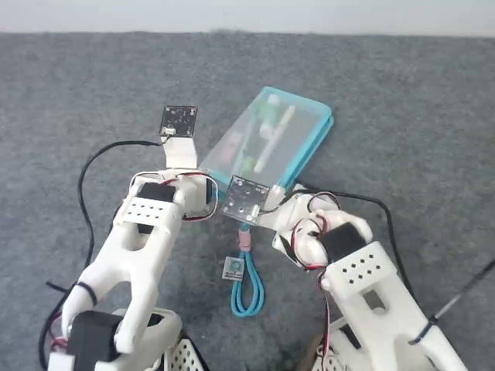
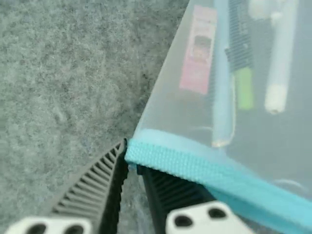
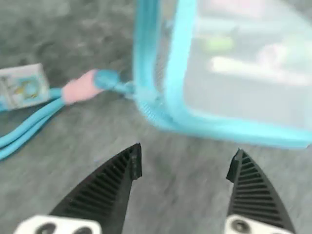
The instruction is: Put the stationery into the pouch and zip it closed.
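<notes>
Two grippers are set at one see-through pouch (image 1: 271,137), which is laid on the grey mat (image 1: 402,93). The left gripper (image 2: 131,158) is closed down to a sliver, and the corner of the pouch's blue zip edge (image 2: 195,168) is pinched between its tips. The right gripper (image 3: 187,150) is spread wide and nothing is held; it is poised just short of the pouch's zip end, near the pink pull (image 3: 80,87). One blue cord loop (image 3: 24,134) and one small tag (image 3: 19,87) are trailed from that pull. Three pens are counted inside the pouch: one white pen (image 2: 280,58), one green-tipped pen (image 2: 243,85) and one pale blue pen (image 2: 222,83).
</notes>
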{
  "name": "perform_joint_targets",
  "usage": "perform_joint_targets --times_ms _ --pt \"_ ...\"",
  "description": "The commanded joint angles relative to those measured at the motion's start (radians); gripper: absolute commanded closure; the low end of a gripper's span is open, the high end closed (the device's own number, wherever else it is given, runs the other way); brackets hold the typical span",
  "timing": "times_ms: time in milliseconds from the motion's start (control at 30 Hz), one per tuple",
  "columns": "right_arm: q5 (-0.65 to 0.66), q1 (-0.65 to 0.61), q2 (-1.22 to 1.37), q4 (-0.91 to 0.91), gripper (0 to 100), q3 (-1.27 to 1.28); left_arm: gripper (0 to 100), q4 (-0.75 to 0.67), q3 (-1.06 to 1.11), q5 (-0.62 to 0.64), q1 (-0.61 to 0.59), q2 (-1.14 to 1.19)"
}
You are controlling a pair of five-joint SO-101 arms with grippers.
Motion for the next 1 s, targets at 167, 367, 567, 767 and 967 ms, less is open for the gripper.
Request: perform_joint_targets --times_ms 167,367,567,767,967 --pt "0.055 -0.013 -0.030 -0.406 71.8 0.137 99 0.012 -0.058 -0.009 0.003 -0.031" --pt "0.069 -0.050 -0.030 -0.409 79.5 0.137 99 0.012 -0.058 -0.009 0.005 -0.029" --pt "0.078 -0.124 -0.030 -0.420 99.5 0.130 99 0.014 -0.053 -0.009 0.026 -0.028" --pt "-0.014 -0.102 -0.012 -0.446 90.7 0.133 99 0.048 -0.051 -0.011 0.072 -0.032" --pt "-0.028 -0.102 0.093 -0.455 86.1 0.129 99 0.048 -0.050 -0.049 0.078 -0.032"
